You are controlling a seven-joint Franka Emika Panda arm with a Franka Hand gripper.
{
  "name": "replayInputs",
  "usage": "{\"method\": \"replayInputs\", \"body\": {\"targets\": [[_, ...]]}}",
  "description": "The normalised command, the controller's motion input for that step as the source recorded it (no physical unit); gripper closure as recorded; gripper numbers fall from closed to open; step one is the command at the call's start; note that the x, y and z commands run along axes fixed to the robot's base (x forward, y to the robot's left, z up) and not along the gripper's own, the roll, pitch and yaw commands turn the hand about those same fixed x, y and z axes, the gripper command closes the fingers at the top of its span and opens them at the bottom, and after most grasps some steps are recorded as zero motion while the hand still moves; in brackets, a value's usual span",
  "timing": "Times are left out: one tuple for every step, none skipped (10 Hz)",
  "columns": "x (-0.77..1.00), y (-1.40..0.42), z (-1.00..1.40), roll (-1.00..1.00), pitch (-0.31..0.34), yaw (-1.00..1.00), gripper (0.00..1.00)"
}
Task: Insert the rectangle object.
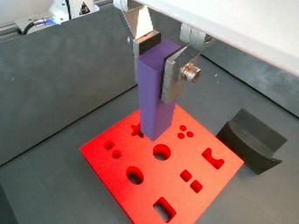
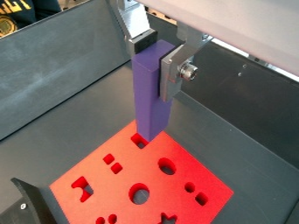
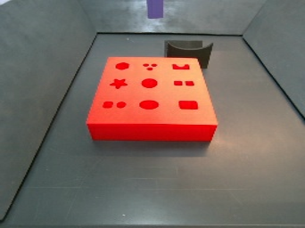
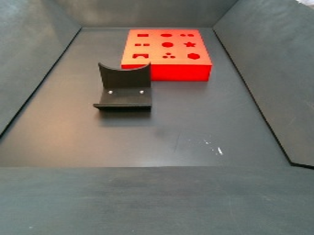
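My gripper is shut on the rectangle object, a long purple bar held upright by its upper end between the silver fingers. Both wrist views show this grip, with the bar hanging well above the red block. The red block has several shaped holes in its top. In a side view only the bar's lower end shows, at the frame's upper edge, high over the far side of the block. The gripper is out of frame in both side views.
A dark grey curved holder stands on the floor just behind the red block; it also shows in the other views. Grey walls enclose the dark floor.
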Motion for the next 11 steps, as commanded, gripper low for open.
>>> {"method": "replayInputs", "body": {"targets": [[0.04,0.0,0.0,0.0,0.0,0.0,1.0],[0.13,-0.07,-0.01,0.0,0.0,-0.02,1.0],[0.13,-0.09,-0.3,-0.06,-0.014,-0.24,1.0],[0.38,-0.08,-0.62,-0.11,0.0,-0.54,1.0],[0.35,-0.08,-0.62,-0.17,-0.113,-0.5,1.0],[0.41,-0.23,-0.89,-0.03,-0.076,-0.42,1.0],[0.46,-0.25,-0.95,0.0,0.0,-0.48,1.0],[0.3,-0.24,-0.79,0.0,0.0,-0.57,1.0],[0.22,-0.18,-0.77,0.05,0.113,-0.63,1.0],[0.25,-0.11,-0.54,0.2,0.21,-0.49,1.0],[0.21,-0.08,-0.47,0.19,0.24,-0.49,1.0]]}}
